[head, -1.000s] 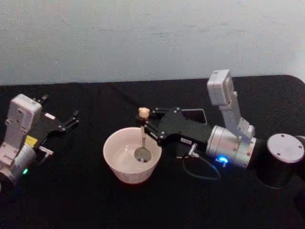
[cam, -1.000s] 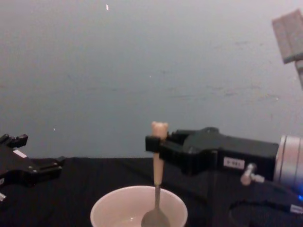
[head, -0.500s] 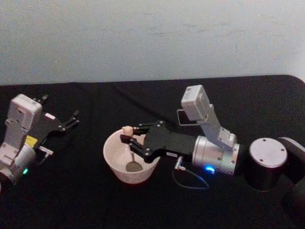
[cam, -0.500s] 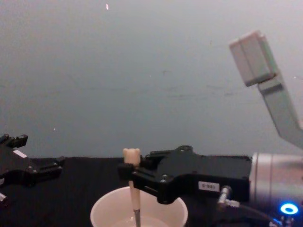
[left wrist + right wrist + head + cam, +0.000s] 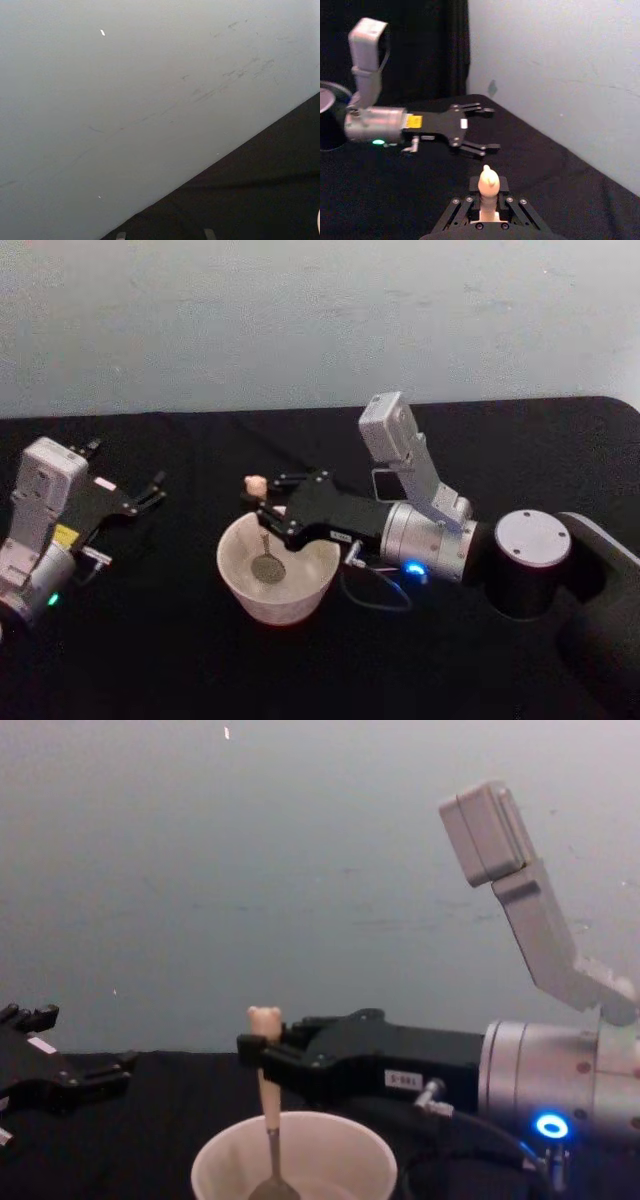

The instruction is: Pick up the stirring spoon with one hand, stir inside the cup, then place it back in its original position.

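Note:
The cream-white cup (image 5: 240, 580) (image 5: 225, 1155) stands on the black table in front of me. My right gripper (image 5: 262, 502) (image 5: 262, 1055) (image 5: 488, 200) is shut on the beige handle of the stirring spoon (image 5: 264, 540) (image 5: 267, 1110), just under its bear head. The spoon stands nearly upright with its shiny bowl down inside the cup. The bear head (image 5: 488, 180) sticks up between the fingers in the right wrist view. My left gripper (image 5: 150, 492) (image 5: 115, 1072) (image 5: 482, 129) rests open at the far left of the table, apart from the cup.
A dark square holder (image 5: 392, 483) stands behind my right arm, mostly hidden by it. A thin cable hangs in a loop from my right gripper's wrist. A pale wall (image 5: 320, 320) closes the back of the table.
My right gripper has carried the spoon leftward across the cup, from the right rim to the left side, with the bowl staying inside. The left arm has not moved.

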You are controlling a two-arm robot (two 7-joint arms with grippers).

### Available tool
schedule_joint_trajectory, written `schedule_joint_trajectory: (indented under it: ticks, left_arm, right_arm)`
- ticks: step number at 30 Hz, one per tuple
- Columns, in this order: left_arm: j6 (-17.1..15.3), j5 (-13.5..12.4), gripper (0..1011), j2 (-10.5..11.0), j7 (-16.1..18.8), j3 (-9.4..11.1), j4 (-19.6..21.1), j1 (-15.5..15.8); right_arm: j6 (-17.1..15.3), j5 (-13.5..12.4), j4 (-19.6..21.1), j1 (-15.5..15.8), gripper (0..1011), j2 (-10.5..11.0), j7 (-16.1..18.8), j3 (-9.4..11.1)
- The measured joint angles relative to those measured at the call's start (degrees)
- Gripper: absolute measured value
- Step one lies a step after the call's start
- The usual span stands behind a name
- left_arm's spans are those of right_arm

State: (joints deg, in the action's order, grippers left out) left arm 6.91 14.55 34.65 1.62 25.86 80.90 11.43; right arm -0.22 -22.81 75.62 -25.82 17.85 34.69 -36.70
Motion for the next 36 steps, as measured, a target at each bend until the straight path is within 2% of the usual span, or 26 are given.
schedule_joint_trajectory:
  ticks: [5, 10, 15, 20, 28, 31, 36]
  left_arm:
    - [0.0, 0.0, 1001, 0.0, 0.0, 0.0, 0.0, 0.0]
    - [0.0, 0.0, 1001, 0.0, 0.0, 0.0, 0.0, 0.0]
    - [0.0, 0.0, 1001, 0.0, 0.0, 0.0, 0.0, 0.0]
    - [0.0, 0.0, 1001, 0.0, 0.0, 0.0, 0.0, 0.0]
    - [0.0, 0.0, 1001, 0.0, 0.0, 0.0, 0.0, 0.0]
    - [0.0, 0.0, 1001, 0.0, 0.0, 0.0, 0.0, 0.0]
    - [0.0, 0.0, 1001, 0.0, 0.0, 0.0, 0.0, 0.0]
  right_arm:
    - [0.3, -0.4, -1.6, -0.8, 189, -1.0, -1.2, 1.5]
    - [0.4, -0.5, -2.0, -1.0, 189, -0.9, -1.9, 2.6]
    - [0.1, -0.5, -1.0, -0.3, 189, 0.1, -2.4, 3.5]
    - [-0.7, -0.3, 1.8, 1.6, 189, 2.1, -2.6, 3.9]
    - [-1.8, -0.9, 6.8, 5.1, 189, 4.8, -1.5, 4.0]
    - [-2.2, -1.5, 8.4, 6.2, 189, 5.3, -0.8, 3.5]
    - [-2.5, -1.7, 8.8, 6.3, 189, 5.0, 0.0, 2.2]
